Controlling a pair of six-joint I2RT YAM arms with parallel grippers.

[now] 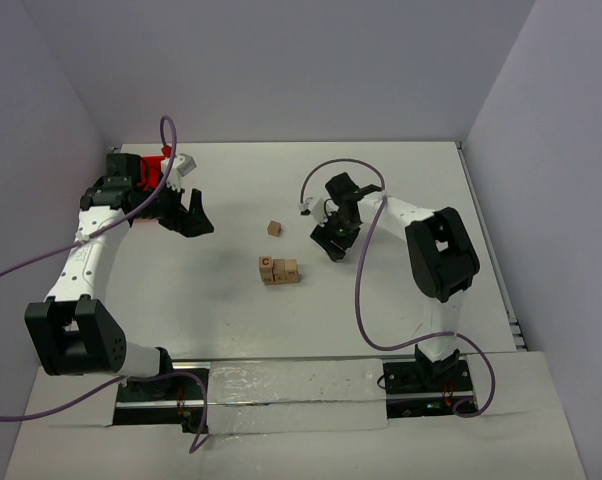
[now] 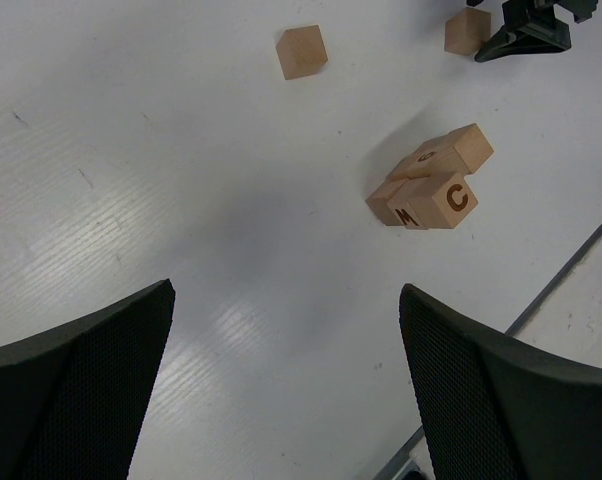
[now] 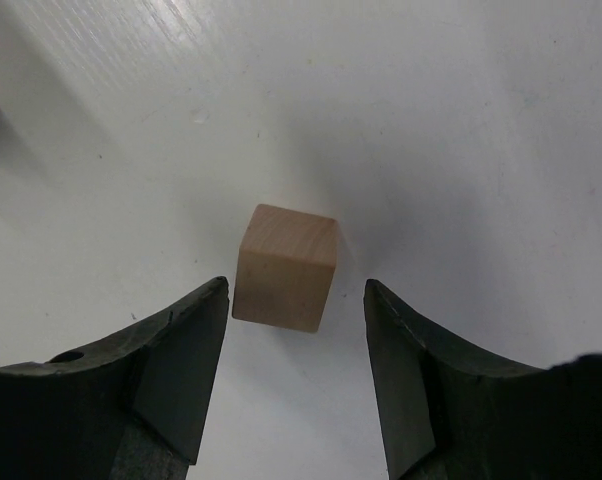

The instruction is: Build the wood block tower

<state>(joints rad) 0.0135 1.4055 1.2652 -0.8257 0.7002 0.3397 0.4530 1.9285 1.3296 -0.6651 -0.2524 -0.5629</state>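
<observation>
straddling the plain wooden cube on the surface, beside the lettered block cluster, your right jaws stand open; left jaws open too. it's likely light, rigid, smooth: pinch opposite flat faces squarely.

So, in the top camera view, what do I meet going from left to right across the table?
In order: left gripper → single wooden cube → right gripper.
</observation>
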